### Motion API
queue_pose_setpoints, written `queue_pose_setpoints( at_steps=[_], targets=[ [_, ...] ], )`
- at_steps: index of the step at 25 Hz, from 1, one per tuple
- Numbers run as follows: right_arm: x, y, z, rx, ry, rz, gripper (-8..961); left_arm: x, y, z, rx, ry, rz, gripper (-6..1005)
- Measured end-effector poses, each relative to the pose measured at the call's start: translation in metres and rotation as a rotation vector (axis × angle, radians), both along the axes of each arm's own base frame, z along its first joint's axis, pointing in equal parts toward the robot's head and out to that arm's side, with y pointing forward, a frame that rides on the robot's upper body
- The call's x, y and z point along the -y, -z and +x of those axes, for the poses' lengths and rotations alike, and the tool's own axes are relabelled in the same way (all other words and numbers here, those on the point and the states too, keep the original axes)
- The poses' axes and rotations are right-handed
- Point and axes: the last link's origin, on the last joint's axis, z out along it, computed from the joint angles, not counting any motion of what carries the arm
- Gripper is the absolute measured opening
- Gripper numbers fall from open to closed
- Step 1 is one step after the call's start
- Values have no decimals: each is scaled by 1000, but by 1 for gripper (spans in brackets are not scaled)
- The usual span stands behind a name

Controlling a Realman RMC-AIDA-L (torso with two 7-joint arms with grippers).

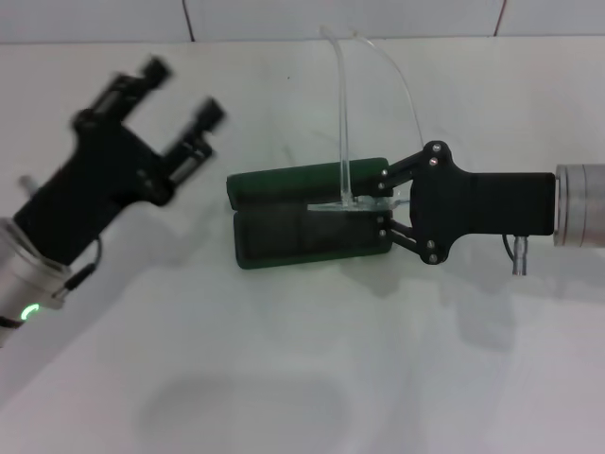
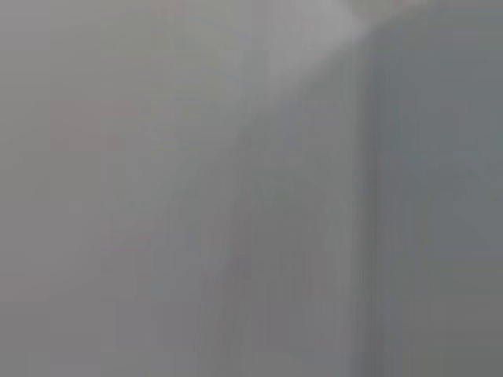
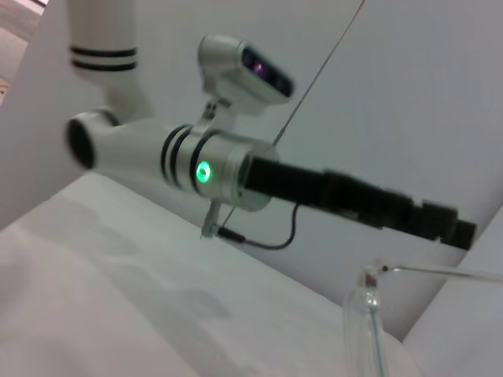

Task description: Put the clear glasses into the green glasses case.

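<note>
Our right gripper (image 1: 386,210) pinches the clear glasses (image 1: 346,194) over the open green glasses case (image 1: 310,225) | left gripper (image 1: 180,99) open, away | arms sticking up may block lid.

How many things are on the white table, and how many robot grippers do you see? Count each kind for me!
Glasses: 1, the clear glasses, held over the case.
Glasses cases: 1, the green glasses case, lying open.
Grippers: 2, the left gripper raised and open to the left of the case, the right gripper shut on the glasses.
Total: 4.
</note>
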Motion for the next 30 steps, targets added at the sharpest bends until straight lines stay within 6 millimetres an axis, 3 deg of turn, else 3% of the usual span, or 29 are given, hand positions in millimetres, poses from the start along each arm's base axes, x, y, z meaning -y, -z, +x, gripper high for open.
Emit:
queue_pose_setpoints(
  at_steps=[4, 14, 30],
  targets=[
    [-1, 3, 2, 24, -43, 26, 121, 1, -4, 18, -37, 181, -199, 725],
    [8, 16, 3, 71, -147, 19, 121, 1, 14, 51, -102, 388, -347, 726],
    [27, 18, -6, 10, -324, 29, 120, -9, 29, 67, -142, 404, -494, 726]
  ],
)
